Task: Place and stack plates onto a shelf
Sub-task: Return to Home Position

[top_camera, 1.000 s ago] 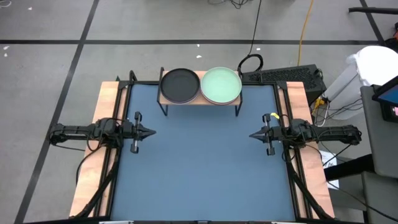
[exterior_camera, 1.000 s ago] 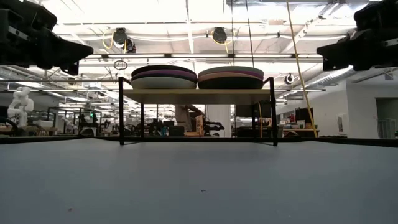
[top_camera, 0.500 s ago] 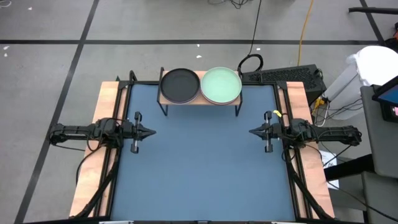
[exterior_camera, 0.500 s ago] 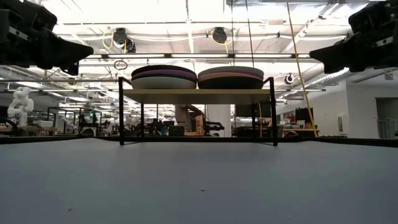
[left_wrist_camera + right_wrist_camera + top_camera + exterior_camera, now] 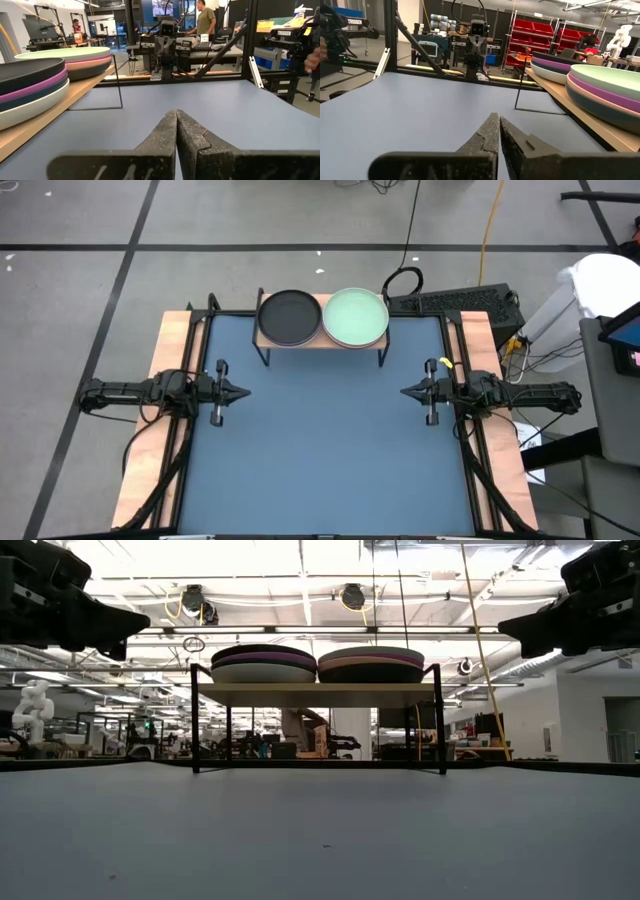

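Starting at the left: got the left gripper (image 5: 240, 392) hovering just inside the table's left edge, pointing right toward the middle. Fingers (image 5: 165, 135) pinched fully together with nothing between them. Zero contact with the shelf or any plate.

Moving toward the middle: found the shelf (image 5: 322, 342) at the far edge of the table (image 5: 320, 460), long axis running left-right, roughly centred between the two arms. Carrying two stacks of plates side by side, rims just about touching. Left stack topped by a dark plate (image 5: 290, 317), then purple, another dark one and white at the bottom, going by the low view. Right stack topped by the green plate (image 5: 355, 317), pink under it and a dark one lower down. Can't spot a single plate anywhere on the tabletop.

Over on the right: same story for the right gripper (image 5: 405, 392), mirrored. Hovering just inside the right edge, pointing left, closed tight on nothing.

Relation-wise: shelf lying far and inward from both grippers, about equally distant from each and well apart from both. Reads as stacking done, with just the settle into a rest pose to go. Plenty of bare table between the two sets of fingertips, so no squeeze there. Only worth minding the shelf's black legs (image 5: 194, 725) and the wooden side strips (image 5: 172, 340) if swinging outward.
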Robot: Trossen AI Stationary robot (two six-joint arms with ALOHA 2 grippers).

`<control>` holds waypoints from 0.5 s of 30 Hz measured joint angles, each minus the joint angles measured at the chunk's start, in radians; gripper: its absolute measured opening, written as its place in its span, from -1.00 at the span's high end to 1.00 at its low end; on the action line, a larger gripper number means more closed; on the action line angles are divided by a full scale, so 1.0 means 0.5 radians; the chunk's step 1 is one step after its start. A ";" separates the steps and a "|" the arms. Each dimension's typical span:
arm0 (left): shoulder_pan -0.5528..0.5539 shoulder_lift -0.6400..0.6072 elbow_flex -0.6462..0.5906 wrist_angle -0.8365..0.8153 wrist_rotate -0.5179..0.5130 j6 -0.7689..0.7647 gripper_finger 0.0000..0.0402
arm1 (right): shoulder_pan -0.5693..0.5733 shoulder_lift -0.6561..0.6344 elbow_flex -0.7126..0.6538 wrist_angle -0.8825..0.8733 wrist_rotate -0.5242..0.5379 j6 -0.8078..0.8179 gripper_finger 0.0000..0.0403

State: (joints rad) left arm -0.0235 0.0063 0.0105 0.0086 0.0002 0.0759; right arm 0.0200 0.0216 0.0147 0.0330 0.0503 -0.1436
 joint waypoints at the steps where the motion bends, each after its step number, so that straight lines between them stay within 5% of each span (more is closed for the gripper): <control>1: 0.000 0.000 0.000 0.000 0.001 -0.006 0.99 | 0.000 0.000 0.000 0.000 0.000 0.001 1.00; 15: 0.011 0.000 0.000 -0.002 0.031 -0.081 0.99 | 0.000 0.000 0.000 0.001 0.000 0.002 1.00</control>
State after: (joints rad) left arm -0.0181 0.0063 0.0105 0.0077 0.0157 0.0352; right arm 0.0200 0.0216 0.0147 0.0334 0.0505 -0.1429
